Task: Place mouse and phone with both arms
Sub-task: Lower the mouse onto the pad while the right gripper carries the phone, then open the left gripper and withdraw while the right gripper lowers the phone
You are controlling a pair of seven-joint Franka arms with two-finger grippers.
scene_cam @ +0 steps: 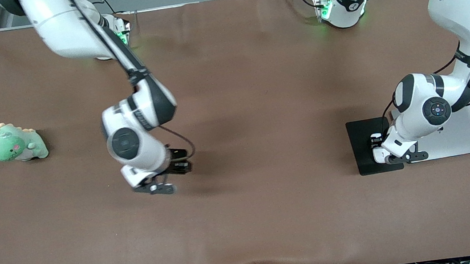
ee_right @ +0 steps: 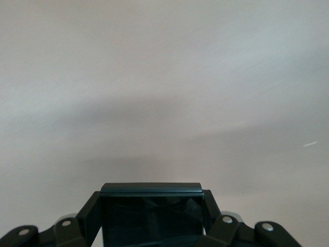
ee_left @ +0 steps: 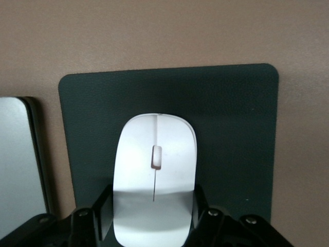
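high front camera; wrist cameras close, downward

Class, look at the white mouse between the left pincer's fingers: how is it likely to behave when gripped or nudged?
The mouse looks glossy and smoothly curved, so it may slip between the left pincer fingers. Its rigid-looking shell probably won't flex. Its low, flat form over the mouse pad suggests it would slide rather than roll or tip.

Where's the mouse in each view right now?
Front view: partly visible at the left claw fingers over the mouse pad.
Left wrist view: mouse between the left claw fingers, on the pad.
Right wrist view: not in it.
Shared landmark: the dark mouse pad.
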